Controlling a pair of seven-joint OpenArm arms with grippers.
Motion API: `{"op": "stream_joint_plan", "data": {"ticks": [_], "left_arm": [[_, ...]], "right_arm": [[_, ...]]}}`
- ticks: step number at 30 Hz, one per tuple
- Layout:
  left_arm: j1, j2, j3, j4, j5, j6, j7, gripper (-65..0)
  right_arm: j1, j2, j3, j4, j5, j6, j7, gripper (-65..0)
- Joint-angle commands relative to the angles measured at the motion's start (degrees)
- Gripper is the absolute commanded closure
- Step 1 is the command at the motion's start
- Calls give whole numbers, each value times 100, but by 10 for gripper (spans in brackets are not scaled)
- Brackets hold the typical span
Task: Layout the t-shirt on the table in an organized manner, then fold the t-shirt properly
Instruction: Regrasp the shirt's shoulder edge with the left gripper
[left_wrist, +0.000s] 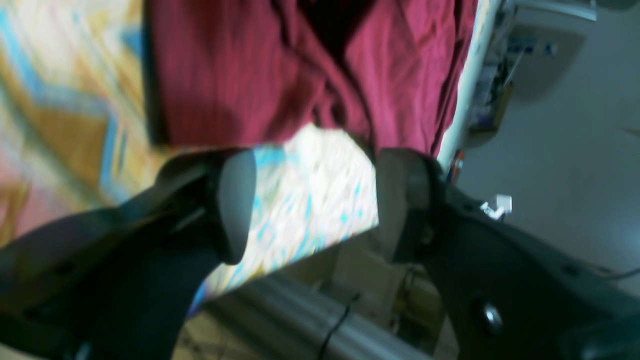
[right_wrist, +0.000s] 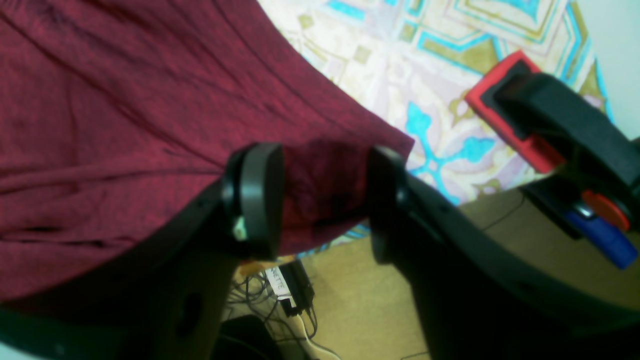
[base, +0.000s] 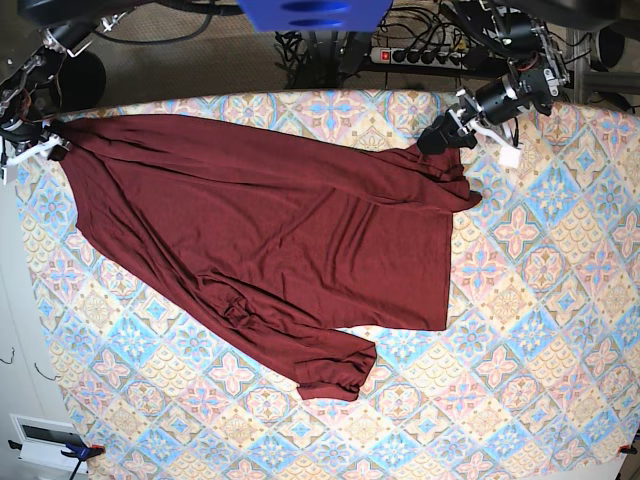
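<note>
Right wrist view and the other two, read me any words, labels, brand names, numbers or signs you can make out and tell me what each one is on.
White label on the black box on the floor, below the table edge: dark print, too blurred to read.
White tag by the left pincer: no print visible.
t-shirt: plain, no print.
table cloth: pattern only, no lettering.
Nothing readable anywhere.

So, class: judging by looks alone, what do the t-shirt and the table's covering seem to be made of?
The t-shirt: probably a thin, soft knit, matte maroon; it drapes and creases, and the right wrist view shows a fine ribbed texture. The table covering: seemingly a printed cloth, lying flat with a diamond tile pattern; weave cannot be told.
</note>
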Motion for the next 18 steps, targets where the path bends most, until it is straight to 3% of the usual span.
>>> {"op": "stream_joint_plan", "data": {"ticks": [1, 11, 18], "left_arm": [[-71, 24, -16, 86, -15, -24, -12, -378], [-563, 350, -24, 59, 486, -15, -214, -378], [-123, 420, -51, 156, 81, -15, -74, -378]], "right_arm": [[40, 152, 19, 105, 73, 12, 76, -264], [31, 152, 19, 105, 90, 12, 76, -264], [31, 152, 19, 105, 90, 12, 76, -264]]}}
